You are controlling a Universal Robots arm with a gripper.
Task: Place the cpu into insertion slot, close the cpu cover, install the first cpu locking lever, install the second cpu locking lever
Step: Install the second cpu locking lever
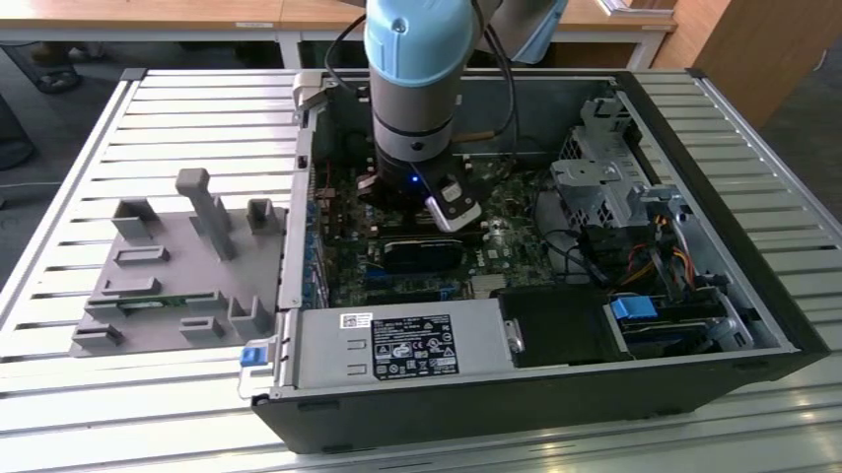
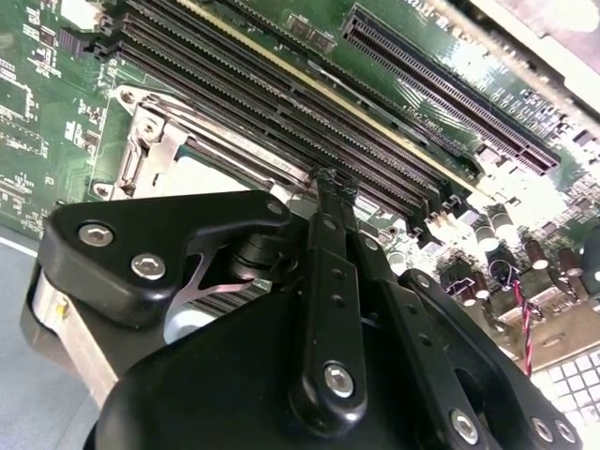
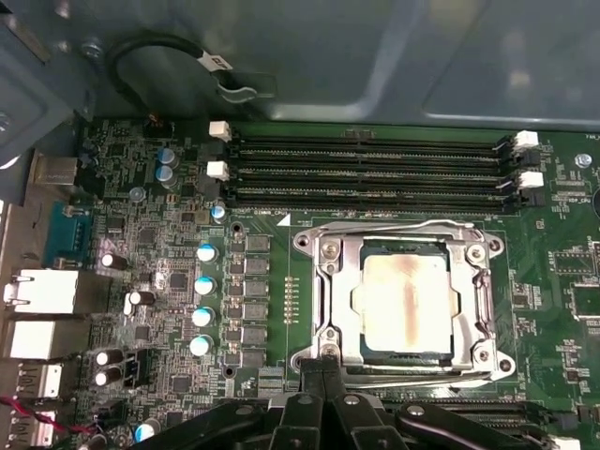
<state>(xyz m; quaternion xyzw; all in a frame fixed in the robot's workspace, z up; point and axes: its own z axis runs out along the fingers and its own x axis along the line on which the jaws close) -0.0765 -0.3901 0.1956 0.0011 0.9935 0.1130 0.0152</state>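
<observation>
First wrist view: cpu [image 3: 409,305] sits flat in the insertion slot [image 3: 361,349], pale metal top facing up w/ a brownish smear across it. The cpu cover [image 3: 333,298] lies down over the socket, its square window framing the chip; screws visible at frame corners. A thin lever wire [image 3: 394,225] runs along the socket edge nearest the memory slots [image 3: 375,171]. Tool [image 3: 325,361] is at the socket edge opposite those slots, fingers pressed together w/ no gap seen between them and nothing gripped; tips just beside or touching the frame rim, cannot tell which.

Second wrist view: tool [image 2: 330,178] fingers closed together, tips down at the board between the socket frame [image 2: 155,141] and the long black slots [image 2: 281,103].

Exterior view: arm [image 1: 414,89] reaches down into the open computer case [image 1: 736,296], which lies on a slatted metal surface [image 1: 79,414]. A grey fixture block [image 1: 177,266] stands on the surface at the exterior view's left, apart from the case.
</observation>
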